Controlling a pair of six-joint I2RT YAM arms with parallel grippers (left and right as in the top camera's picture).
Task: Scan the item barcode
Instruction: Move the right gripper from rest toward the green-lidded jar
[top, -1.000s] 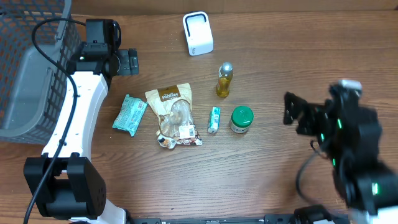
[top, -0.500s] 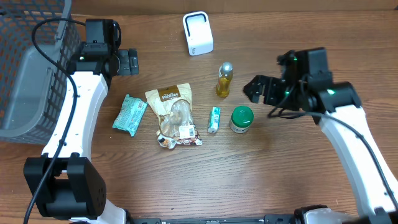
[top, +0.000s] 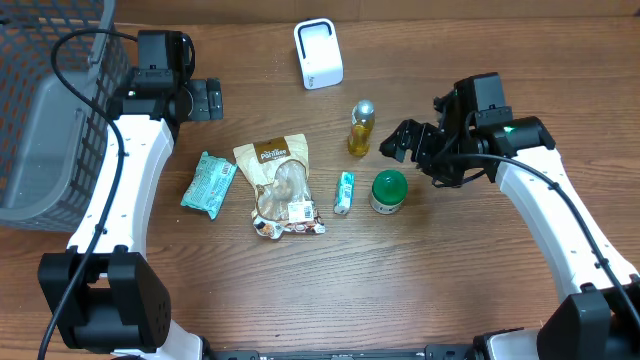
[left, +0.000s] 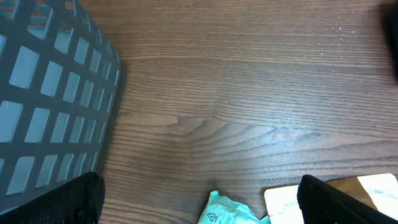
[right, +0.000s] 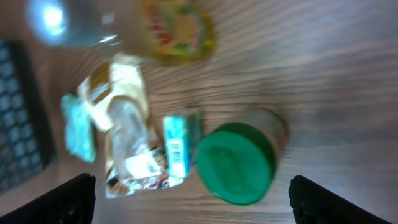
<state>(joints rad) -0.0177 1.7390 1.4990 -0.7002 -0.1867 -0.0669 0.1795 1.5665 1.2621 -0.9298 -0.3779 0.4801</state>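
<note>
Several items lie mid-table: a green-lidded jar (top: 389, 191), a yellow bottle (top: 361, 129), a small teal box (top: 344, 192), a brown snack bag (top: 279, 186) and a teal packet (top: 209, 184). A white scanner (top: 318, 53) stands at the back. My right gripper (top: 400, 143) hovers open just right of the bottle and above the jar, holding nothing. In the right wrist view the jar (right: 239, 163) sits between the spread fingers (right: 68, 199), the bottle (right: 177, 28) beyond it. My left gripper (top: 207, 99) is open at the back left, over bare wood.
A grey mesh basket (top: 45, 110) fills the left edge; the left wrist view shows its wall (left: 50, 93) close by, with the teal packet (left: 227, 210) and the snack bag corner (left: 329, 196) at the bottom. The table's front half is bare wood.
My right arm has swung in from the far right and moved left, coming over the jar beside the bottle. The left arm and the items have not moved.
</note>
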